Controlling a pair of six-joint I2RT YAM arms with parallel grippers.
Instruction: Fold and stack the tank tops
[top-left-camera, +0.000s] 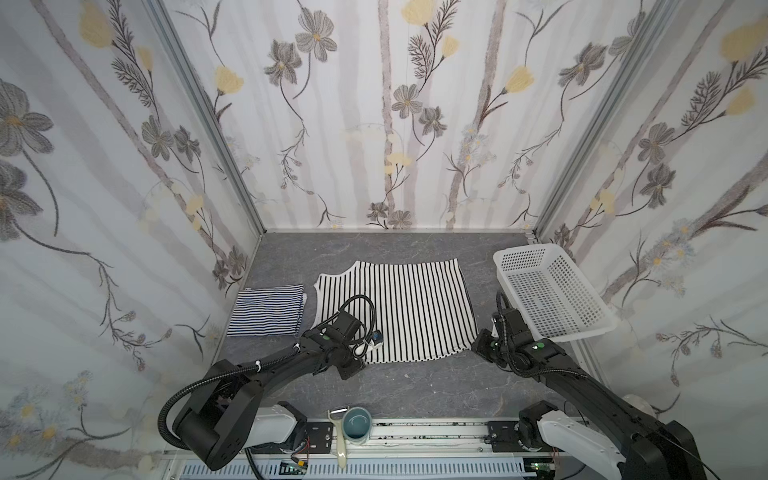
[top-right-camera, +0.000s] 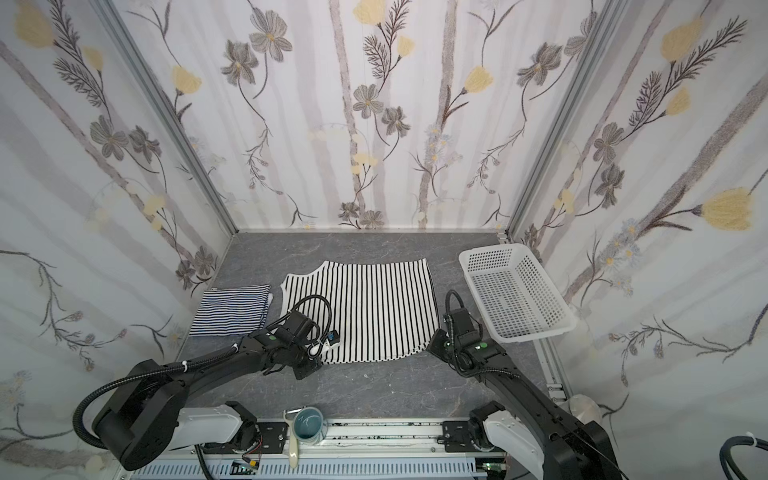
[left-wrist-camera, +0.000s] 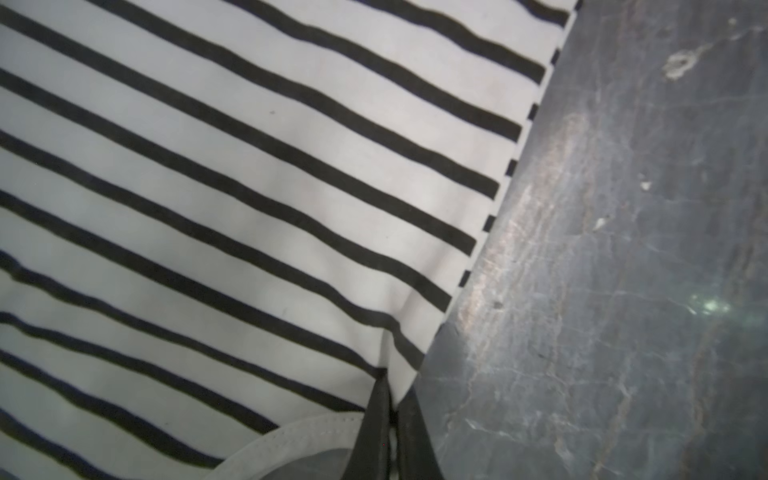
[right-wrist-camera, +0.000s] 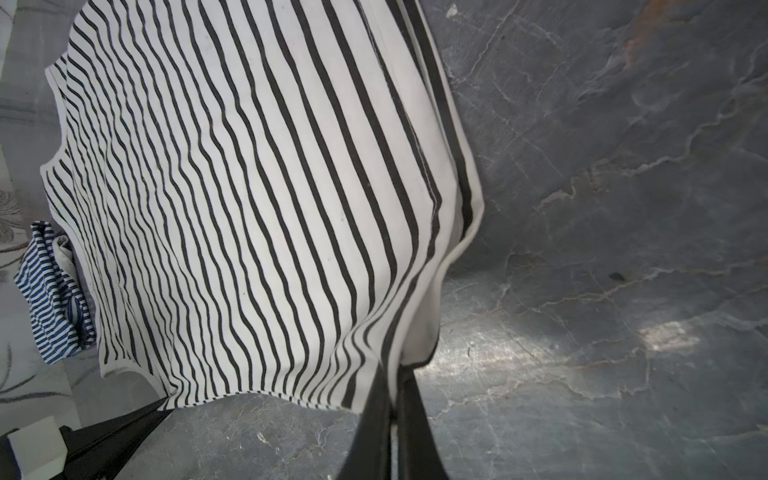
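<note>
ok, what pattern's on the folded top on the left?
Fine navy-and-white stripes on the folded tank top, clearest in a top view.

Both arms stretched out low, wrists tipped down. Left gripper and right gripper each pinch the black-striped tank top edge.

In both top views the left arm is covering the black-striped tank top's seven-o'clock corner — left gripper and right gripper are hiding under their wrists.
</note>
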